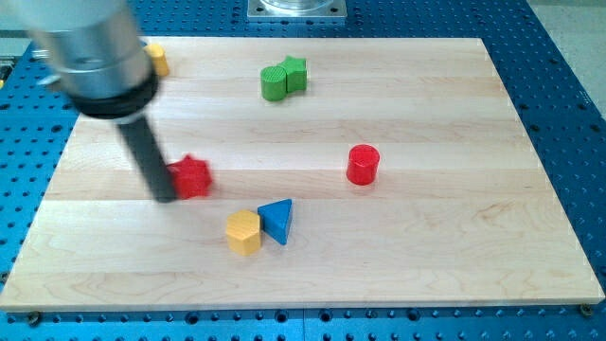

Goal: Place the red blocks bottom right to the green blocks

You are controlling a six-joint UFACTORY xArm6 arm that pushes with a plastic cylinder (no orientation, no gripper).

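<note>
My tip (165,197) rests on the board at the view's left, touching the left side of a red star-shaped block (192,176). A red cylinder (363,164) stands right of centre. Two green blocks sit together near the view's top: a green cylinder-like block (275,82) and a green star-like block (295,73) touching it on its right. Both red blocks lie below the green pair; the red star is to its lower left, the red cylinder to its lower right.
A yellow hexagonal block (243,232) and a blue triangular block (277,220) sit side by side below centre. Another yellow block (156,59) peeks out behind the arm at the top left. The wooden board (445,256) lies on a blue perforated table.
</note>
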